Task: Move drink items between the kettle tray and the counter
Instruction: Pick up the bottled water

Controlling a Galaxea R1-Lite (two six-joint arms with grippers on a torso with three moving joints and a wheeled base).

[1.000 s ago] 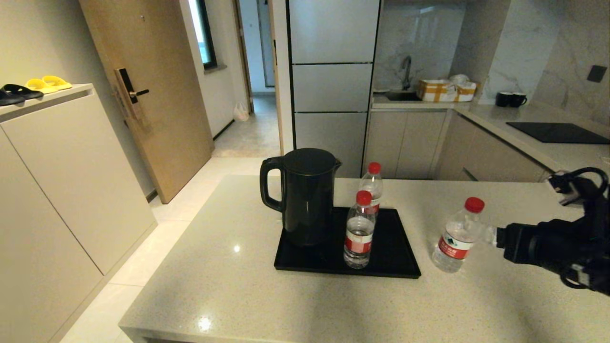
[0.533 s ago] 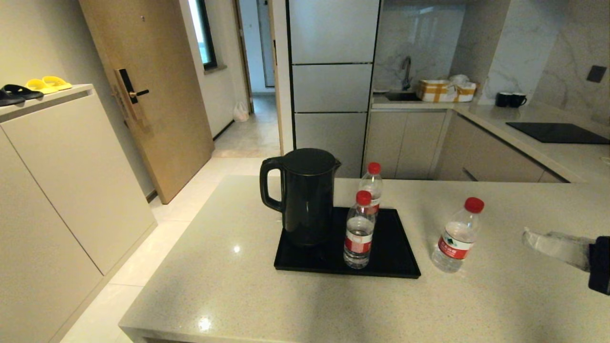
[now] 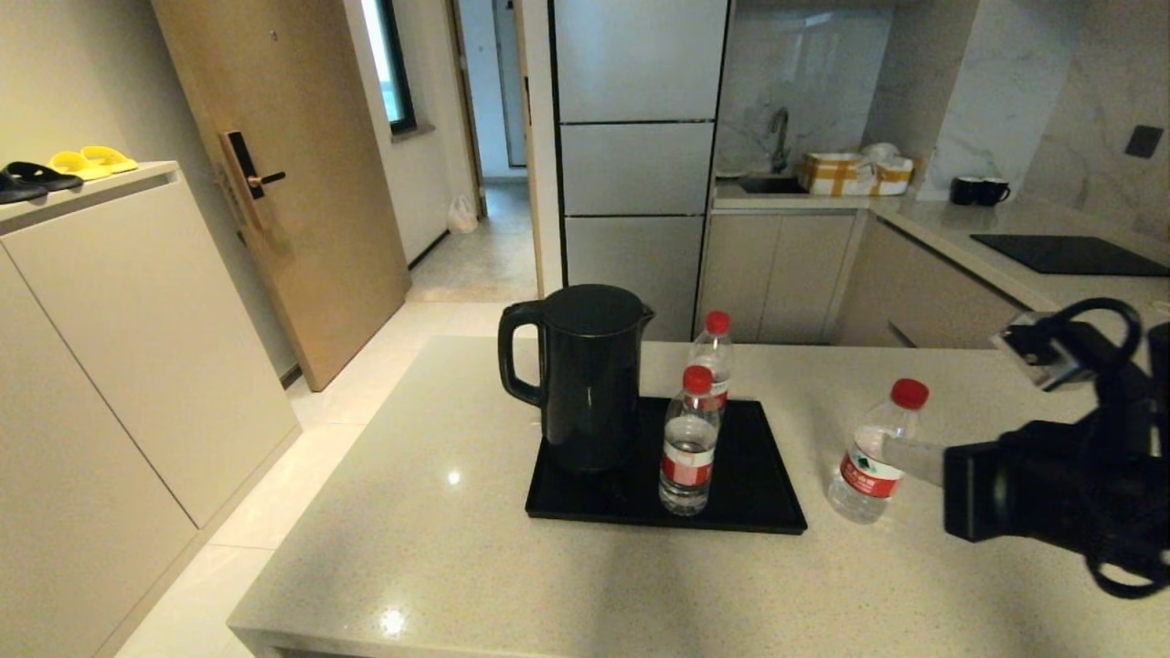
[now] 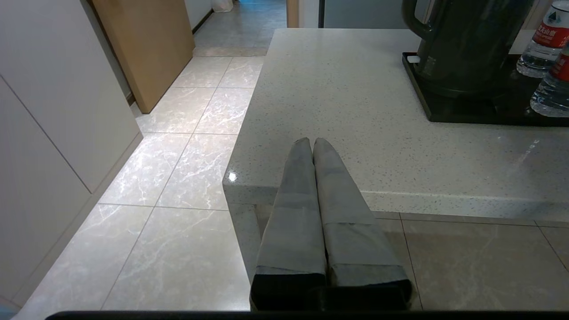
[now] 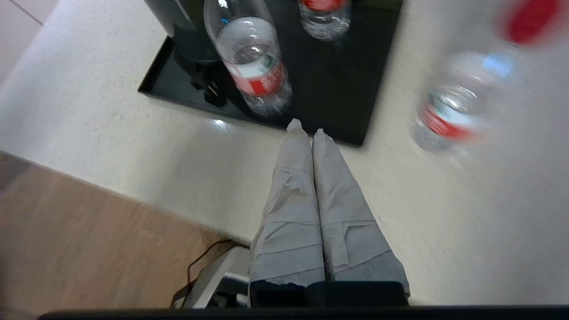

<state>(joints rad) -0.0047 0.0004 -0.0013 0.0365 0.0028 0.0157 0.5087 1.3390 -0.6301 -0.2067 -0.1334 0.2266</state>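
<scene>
We observe the left tool parked low at the near edge of the table, its two fingers pressed together and holding nothing; it hangs beyond the table's near left corner, over the floor tiles.

The right tool enters the head view at 3 o'clock and hangs above the table. Its fingers are pressed together with nothing between them. In the head view its tip overlaps the loose bottle; whether it touches the bottle we cannot tell.

The loose bottle stands upright on the bare table, just beside the right edge of the kettle tray, at 3 o'clock from the tray's centre. It shows a red cap and a red-and-white label.

On the tray, the front bottle stands upright near the tray's middle, at 3 o'clock from the black kettle. The kettle occupies the left half of the tray, handle pointing to 9 o'clock.

The rear bottle stands upright at the tray's far edge, at 12 o'clock from the front bottle; we cannot tell whether its base is on the tray or just behind it.

Further off, at 2 o'clock, we see a cooktop panel and two black mugs.
</scene>
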